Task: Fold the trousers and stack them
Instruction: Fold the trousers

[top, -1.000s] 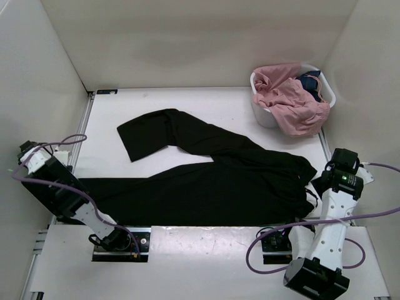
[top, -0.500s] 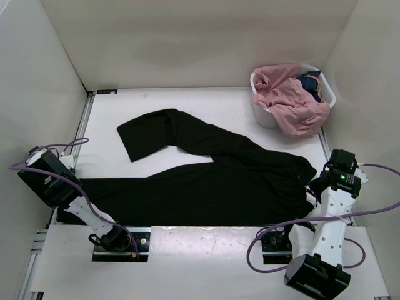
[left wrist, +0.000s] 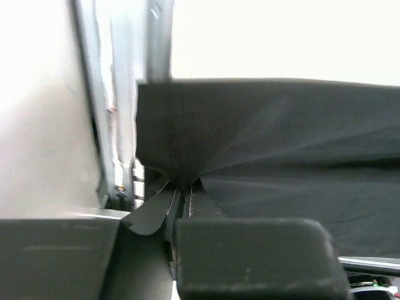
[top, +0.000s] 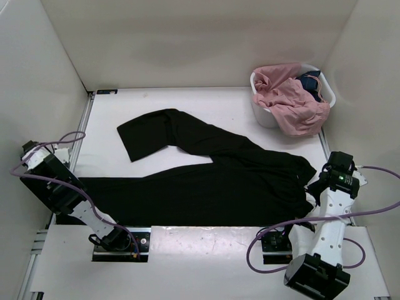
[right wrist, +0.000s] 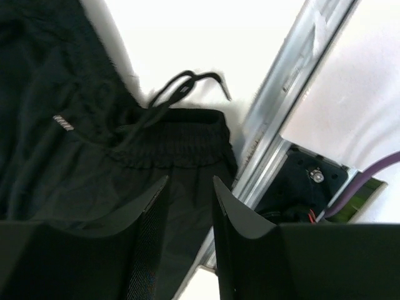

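pinching just the trousers cuff, our left end effector may slip; right end effector narrow, empty, waistband ahead.

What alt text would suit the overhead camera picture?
Black fabric trousers lie spread across a white table, the left arm and right arm at their ends. A white basket of pink and dark blue clothes stands in the far right corner.

No legible text, brand, number or sign appears in any of my views. One candidate is a small white label on the trousers, seen by my right wrist camera. Its print is too small and blurred for me to read.
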Available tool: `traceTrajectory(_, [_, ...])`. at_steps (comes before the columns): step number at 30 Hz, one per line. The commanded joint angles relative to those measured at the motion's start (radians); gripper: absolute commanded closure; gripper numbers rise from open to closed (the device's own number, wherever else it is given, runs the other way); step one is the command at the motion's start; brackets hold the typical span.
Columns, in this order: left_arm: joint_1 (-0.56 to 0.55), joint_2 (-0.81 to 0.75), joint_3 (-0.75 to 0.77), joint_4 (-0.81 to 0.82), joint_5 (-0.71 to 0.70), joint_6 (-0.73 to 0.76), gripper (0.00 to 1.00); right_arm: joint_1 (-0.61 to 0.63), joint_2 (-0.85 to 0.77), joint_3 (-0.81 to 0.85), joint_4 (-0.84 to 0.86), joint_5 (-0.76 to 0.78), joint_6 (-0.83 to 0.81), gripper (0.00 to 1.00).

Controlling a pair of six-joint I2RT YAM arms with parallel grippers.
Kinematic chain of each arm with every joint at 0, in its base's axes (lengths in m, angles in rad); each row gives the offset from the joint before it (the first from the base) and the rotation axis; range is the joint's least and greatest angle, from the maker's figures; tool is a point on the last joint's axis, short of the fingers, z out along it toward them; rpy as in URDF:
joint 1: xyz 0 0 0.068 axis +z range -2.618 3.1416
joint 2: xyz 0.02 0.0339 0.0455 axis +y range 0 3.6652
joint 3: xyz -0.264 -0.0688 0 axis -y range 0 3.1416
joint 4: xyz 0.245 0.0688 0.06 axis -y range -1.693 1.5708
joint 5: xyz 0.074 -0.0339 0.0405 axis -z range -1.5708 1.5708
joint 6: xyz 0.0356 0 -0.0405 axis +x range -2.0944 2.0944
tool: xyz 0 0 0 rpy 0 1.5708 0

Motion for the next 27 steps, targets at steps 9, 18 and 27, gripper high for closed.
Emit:
traceTrajectory(9, [-0.007,0.030,0.263,-0.064,0.283,-0.133,0.86,-0.005,0.159,-0.071,0.089,0.047,0.028,0.67])
traceTrajectory(18, [-0.027,0.232,0.401,-0.064,0.283,-0.200,0.79,0.005,0.211,-0.081,0.120,0.105,0.046,0.67])
traceTrajectory(27, [-0.073,0.222,0.303,-0.037,0.125,-0.188,0.55,0.005,0.118,0.045,0.085,0.153,-0.014,0.37])
